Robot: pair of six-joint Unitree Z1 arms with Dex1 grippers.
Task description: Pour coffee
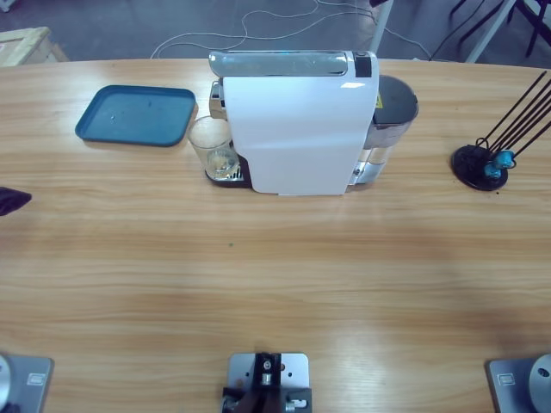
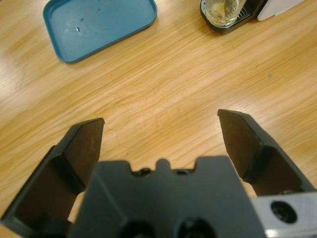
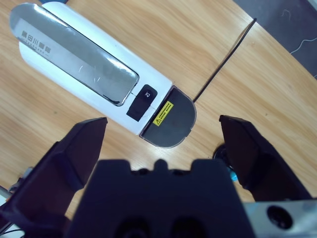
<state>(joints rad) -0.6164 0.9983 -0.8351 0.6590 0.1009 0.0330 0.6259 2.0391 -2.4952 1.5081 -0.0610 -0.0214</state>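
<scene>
The left gripper (image 2: 161, 124) hung over bare wood of the table (image 1: 275, 284) with its two black jaws spread wide and nothing between them. Beyond it, in the left wrist view, lay the teal tray (image 2: 99, 25), and off to one side of that stood the drinking glass (image 2: 223, 11) on the machine's dark drip stand. The coffee (image 1: 222, 162) was a shallow pale amber pool in the bottom of that glass, which sat against the front of the white capsule coffee machine (image 1: 301, 129), just beside the tray. The right gripper (image 3: 162, 124) hovered over the table beside the machine's dark tank end (jaws likewise wide apart, empty). Farthest to the side stood a black capsule rack (image 1: 480, 166), blue capsules (image 1: 499, 159) at its base.
</scene>
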